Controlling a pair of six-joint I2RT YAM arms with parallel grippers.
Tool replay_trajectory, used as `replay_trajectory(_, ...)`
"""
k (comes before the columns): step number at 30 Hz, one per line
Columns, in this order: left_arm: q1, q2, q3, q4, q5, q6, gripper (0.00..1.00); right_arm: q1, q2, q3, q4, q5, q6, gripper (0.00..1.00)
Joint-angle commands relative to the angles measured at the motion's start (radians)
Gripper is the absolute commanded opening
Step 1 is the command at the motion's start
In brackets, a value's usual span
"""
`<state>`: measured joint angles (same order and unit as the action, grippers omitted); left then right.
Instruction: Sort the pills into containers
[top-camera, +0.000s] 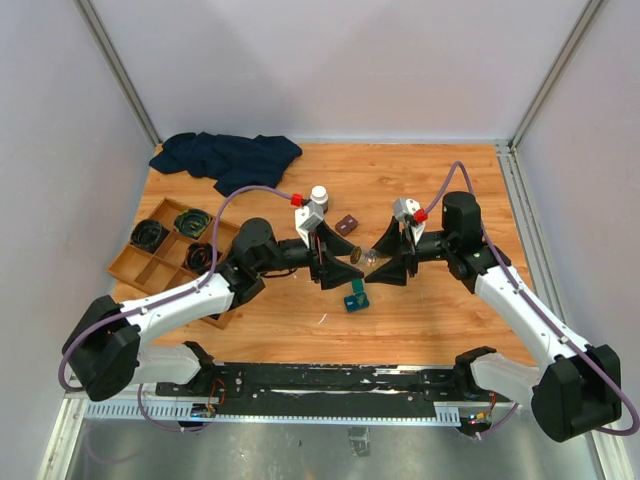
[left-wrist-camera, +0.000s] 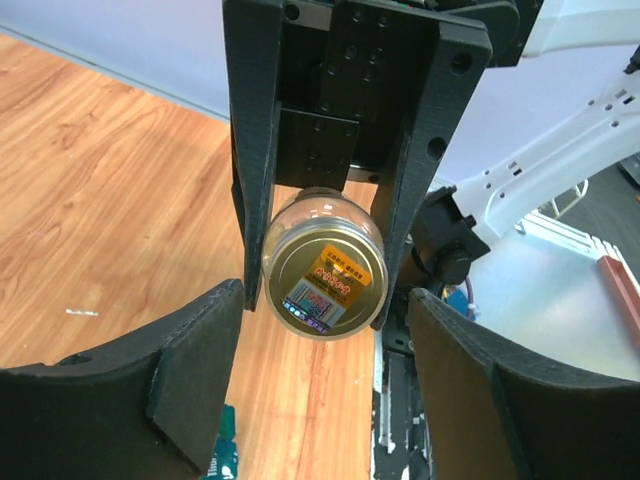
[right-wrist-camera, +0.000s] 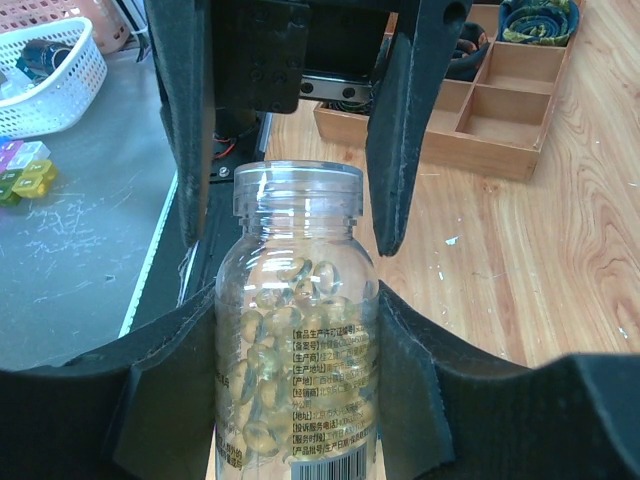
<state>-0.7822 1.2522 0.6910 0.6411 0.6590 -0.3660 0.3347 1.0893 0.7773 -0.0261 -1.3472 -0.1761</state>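
A clear pill bottle (right-wrist-camera: 295, 350) holding yellow softgel pills (right-wrist-camera: 290, 285) lies level in my right gripper (right-wrist-camera: 295, 300), which is shut on its body; it also shows in the top view (top-camera: 368, 257). Its threaded neck points at my left gripper (top-camera: 338, 264). In the left wrist view the bottle's end (left-wrist-camera: 324, 275) is a gold disc with a sticker. My left gripper (left-wrist-camera: 326, 320) is open and empty just in front of that end. The small teal container (top-camera: 356, 298) lies on the table below both grippers, and its edge shows in the left wrist view (left-wrist-camera: 225, 450).
A wooden compartment tray (top-camera: 140, 262) with dark coils sits at the left, also in the right wrist view (right-wrist-camera: 500, 100). A dark blue cloth (top-camera: 225, 158) lies at the back left. A white bottle (top-camera: 319, 194) and a small brown case (top-camera: 347, 223) stand behind the grippers.
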Motion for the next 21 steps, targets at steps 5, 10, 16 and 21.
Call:
replay_trajectory(5,-0.006,-0.114,-0.077,0.076,-0.054,-0.025,0.85,-0.004,-0.015,0.034,0.032,-0.034,-0.015,0.01)
replay_trajectory(10,-0.006,-0.204,-0.185,0.186,-0.134,-0.076,0.99,-0.007,-0.018,0.033,0.03,-0.039,-0.021,0.01)
replay_trajectory(16,-0.005,-0.282,-0.291,0.316,-0.256,-0.23,0.99,-0.01,-0.023,0.036,0.016,-0.045,-0.038,0.01)
replay_trajectory(21,-0.005,-0.281,-0.321,0.408,-0.276,-0.411,0.99,-0.01,-0.024,0.037,0.007,-0.049,-0.048,0.0)
